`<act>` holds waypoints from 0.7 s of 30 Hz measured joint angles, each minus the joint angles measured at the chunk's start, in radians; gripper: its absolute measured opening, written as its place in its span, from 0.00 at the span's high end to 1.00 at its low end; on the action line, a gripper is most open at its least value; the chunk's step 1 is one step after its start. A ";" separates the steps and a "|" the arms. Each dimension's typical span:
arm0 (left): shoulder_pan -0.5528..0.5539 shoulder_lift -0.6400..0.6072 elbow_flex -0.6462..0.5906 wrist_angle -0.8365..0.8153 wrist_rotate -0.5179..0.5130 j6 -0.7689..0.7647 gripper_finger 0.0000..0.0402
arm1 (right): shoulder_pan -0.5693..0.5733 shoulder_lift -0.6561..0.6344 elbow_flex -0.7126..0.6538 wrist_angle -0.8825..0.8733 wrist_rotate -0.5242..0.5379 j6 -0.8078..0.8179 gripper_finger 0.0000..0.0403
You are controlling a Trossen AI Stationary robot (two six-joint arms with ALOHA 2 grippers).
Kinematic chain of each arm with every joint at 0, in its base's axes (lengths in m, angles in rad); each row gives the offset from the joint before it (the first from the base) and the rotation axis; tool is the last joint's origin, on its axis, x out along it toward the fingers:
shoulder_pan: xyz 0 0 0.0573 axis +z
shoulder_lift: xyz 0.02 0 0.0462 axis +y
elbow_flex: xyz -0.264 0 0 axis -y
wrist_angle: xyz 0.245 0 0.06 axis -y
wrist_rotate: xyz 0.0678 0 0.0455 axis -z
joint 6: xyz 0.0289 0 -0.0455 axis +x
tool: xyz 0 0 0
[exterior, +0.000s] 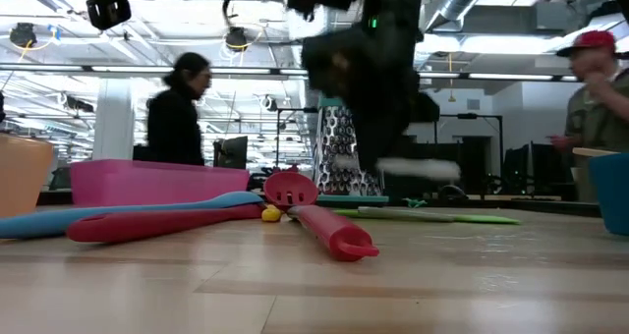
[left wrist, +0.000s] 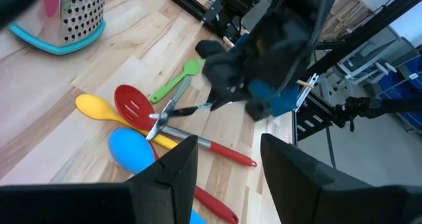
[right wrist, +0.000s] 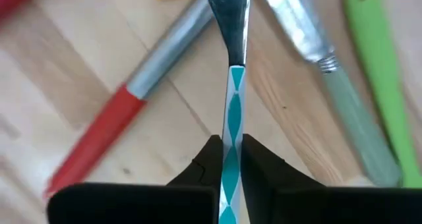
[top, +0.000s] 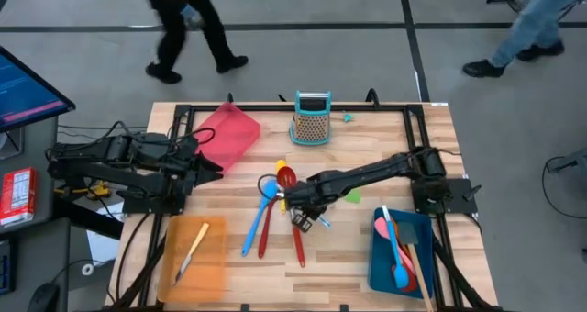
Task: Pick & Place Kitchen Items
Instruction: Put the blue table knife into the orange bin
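Note:
My right gripper [top: 303,206] reaches to the table's middle and is shut on a silvery cutlery piece [right wrist: 231,26] with a teal-and-white handle. Beside it lie a red slotted spoon [top: 286,176], a yellow spoon [left wrist: 99,107], a blue spoon [top: 260,211], a red-handled utensil [top: 298,243] and a green spatula [left wrist: 173,85], all flat on the wood. My left gripper [left wrist: 227,165] is open and empty at the table's left [top: 206,161]. My right gripper pinches the cutlery piece's teal-and-white handle [right wrist: 231,118] between its two fingers [right wrist: 208,165]. The piece lies across the down-pointing fingers. In the low view it shows as a blurred silvery bar [exterior: 418,167] above the tabletop, about level.
A teal grater [top: 312,119] stands at the far middle, with a pink-red tray [top: 229,133] to its left. An orange tray [top: 193,252] at the near left holds one utensil; a blue tray [top: 404,248] at the near right holds several. People walk beyond the far edge.

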 joint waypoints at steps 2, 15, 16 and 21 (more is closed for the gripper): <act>0.000 0.000 0.000 0.006 0.000 0.000 0.63 | 0.000 -0.050 0.000 0.010 0.003 0.009 0.95; 0.000 0.000 0.000 0.149 0.000 0.000 0.63 | 0.067 -0.452 0.001 0.145 0.258 0.030 0.93; 0.000 0.000 0.000 0.169 0.000 0.000 0.63 | 0.073 -0.472 0.001 0.182 0.273 0.012 0.93; 0.000 0.004 0.000 0.350 0.008 0.050 0.63 | 0.094 -0.546 0.003 0.378 0.298 -0.108 0.93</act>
